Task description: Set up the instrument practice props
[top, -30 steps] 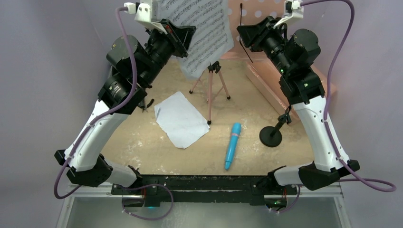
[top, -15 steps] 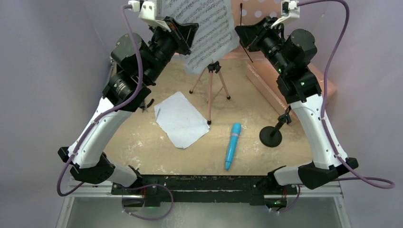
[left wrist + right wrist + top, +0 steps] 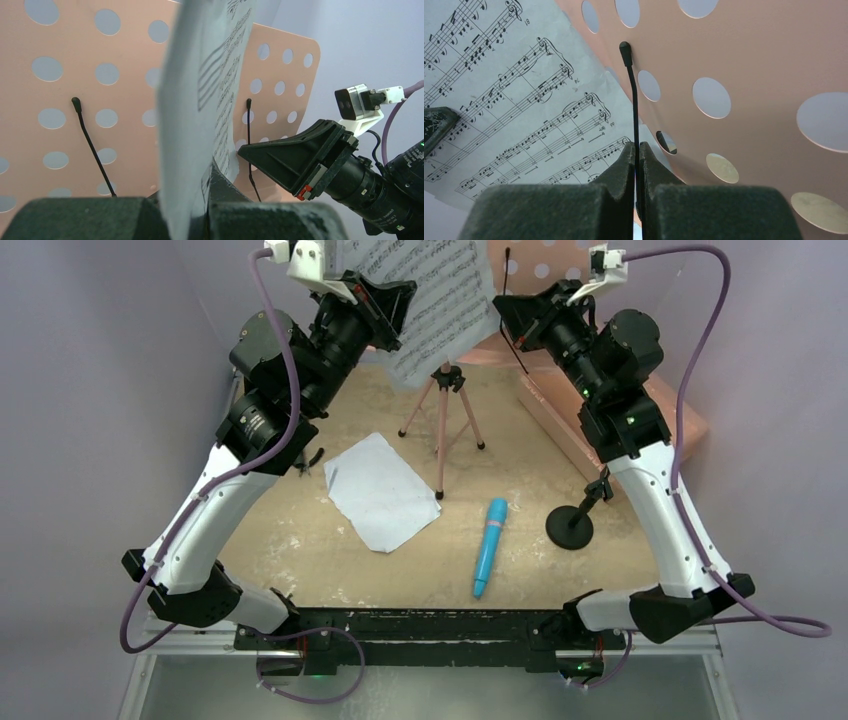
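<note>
Sheet-music page (image 3: pixel 200 125) stands pinched edge-on between the left fingers (image 3: pixel 100 220) before the pink music stand (image 3: pixel 75 42); right fingers (image 3: pixel 574 210) clamp its thin black retaining wire (image 3: pixel 633 100).

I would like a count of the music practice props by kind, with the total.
Pink music stand: 1
Sheet-music page: 1 (up at the stand)
Blue toy microphone: 1
Black mic stand: 1
Total: 4
</note>
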You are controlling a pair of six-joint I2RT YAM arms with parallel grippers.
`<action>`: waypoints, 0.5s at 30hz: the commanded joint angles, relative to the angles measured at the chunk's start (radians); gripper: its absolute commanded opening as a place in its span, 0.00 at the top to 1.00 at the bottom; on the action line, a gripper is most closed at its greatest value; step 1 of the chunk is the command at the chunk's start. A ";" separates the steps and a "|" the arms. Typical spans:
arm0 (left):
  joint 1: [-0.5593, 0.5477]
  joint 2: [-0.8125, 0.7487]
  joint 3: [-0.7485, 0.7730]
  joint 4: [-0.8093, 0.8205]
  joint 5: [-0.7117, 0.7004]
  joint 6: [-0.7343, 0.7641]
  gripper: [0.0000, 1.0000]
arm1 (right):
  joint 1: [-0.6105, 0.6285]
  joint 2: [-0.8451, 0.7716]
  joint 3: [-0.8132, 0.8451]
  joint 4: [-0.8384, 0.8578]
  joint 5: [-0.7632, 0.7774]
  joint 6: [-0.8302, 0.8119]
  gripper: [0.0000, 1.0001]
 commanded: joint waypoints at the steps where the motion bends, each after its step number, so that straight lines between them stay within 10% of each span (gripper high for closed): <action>1: 0.005 0.001 0.009 0.061 -0.003 0.030 1.00 | 0.001 -0.044 -0.035 0.101 -0.023 -0.019 1.00; 15: 0.009 0.011 -0.025 0.105 0.046 0.096 1.00 | 0.002 -0.111 -0.148 0.253 -0.107 -0.080 1.00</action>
